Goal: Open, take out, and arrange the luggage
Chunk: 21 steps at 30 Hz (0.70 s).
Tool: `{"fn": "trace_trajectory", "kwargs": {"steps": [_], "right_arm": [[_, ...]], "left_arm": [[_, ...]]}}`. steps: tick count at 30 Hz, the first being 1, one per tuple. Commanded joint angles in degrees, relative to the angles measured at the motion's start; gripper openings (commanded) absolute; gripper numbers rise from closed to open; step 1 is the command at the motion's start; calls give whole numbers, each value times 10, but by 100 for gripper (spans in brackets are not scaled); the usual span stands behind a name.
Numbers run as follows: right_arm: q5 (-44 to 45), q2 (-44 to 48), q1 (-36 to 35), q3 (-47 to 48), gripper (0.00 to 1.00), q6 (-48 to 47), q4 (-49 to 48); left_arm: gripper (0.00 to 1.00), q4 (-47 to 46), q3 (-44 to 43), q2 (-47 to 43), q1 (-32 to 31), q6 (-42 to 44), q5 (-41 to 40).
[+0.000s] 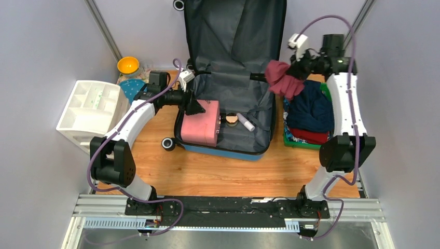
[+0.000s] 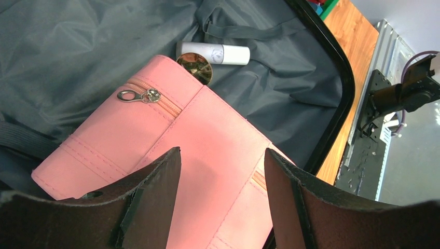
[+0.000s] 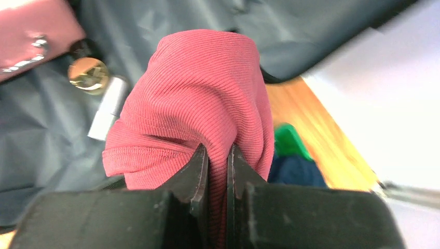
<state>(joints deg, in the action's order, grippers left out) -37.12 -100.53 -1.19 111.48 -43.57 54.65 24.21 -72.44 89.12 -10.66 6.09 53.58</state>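
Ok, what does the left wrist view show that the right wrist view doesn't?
Left wrist only: the left gripper, open above the pink case, and the metal base rail. Right wrist only: the right gripper shut on a red ribbed garment. Both: the pink case, gold round lid, white tube and the grey lining of the luggage.

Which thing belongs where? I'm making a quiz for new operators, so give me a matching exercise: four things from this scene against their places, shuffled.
Things
1. pink pouch
2. red cloth
3. orange bowl
4. navy garment

Places
A. in the green tray
B. pinched in the right gripper
C. in the luggage, below the open left gripper
D. at the back left, behind the white organiser

Pairs: 1-C, 2-B, 3-D, 4-A
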Motion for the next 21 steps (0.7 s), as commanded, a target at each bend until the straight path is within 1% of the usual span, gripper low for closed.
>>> {"fn": "trace_trajectory", "kwargs": {"steps": [1,2,3,5,6,7,9,10,13,14,15,16,17,18,19,20,21], "right_arm": [[-21,43,92,72,0,-44,32],[-20,43,108,81,0,-54,33],[-23,43,142,82,0,-70,25],[-31,37,174,86,0,-93,18],[-33,32,200,87,0,-115,24],[-30,27,210,87,0,-163,27],[-30,10,228,81,0,-206,40],[-30,-2,230,78,0,-268,53],[-35,-10,231,47,0,-356,129],[-39,-8,232,34,0,-412,153],[-44,-5,231,-2,0,-447,199],[-45,8,230,-24,0,-468,213],[-43,15,228,-48,0,-510,222],[-38,23,227,-80,4,-527,230],[-17,40,226,-137,8,-541,230],[-8,50,225,-170,16,-559,230],[6,57,223,-197,42,-572,224]], "left_arm": [[68,-30,7,-22,5,-19,23],[68,-36,7,-19,5,-22,27],[68,-39,6,-17,5,-25,28],[68,-42,4,-13,5,-31,28],[68,-42,3,-12,5,-32,29],[68,-42,2,-11,5,-33,29],[68,-43,2,-8,5,-35,31],[68,-43,1,-6,5,-36,31],[68,-35,-9,3,5,-35,32],[68,-33,-14,5,5,-36,33],[68,-32,-16,6,5,-35,33],[68,-32,-16,6,5,-35,32],[68,-32,-15,5,5,-35,31],[68,-32,-14,4,5,-35,30],[68,-31,-12,4,5,-35,31],[68,-31,-10,4,5,-35,30],[68,-32,-10,3,5,-34,31]]}}
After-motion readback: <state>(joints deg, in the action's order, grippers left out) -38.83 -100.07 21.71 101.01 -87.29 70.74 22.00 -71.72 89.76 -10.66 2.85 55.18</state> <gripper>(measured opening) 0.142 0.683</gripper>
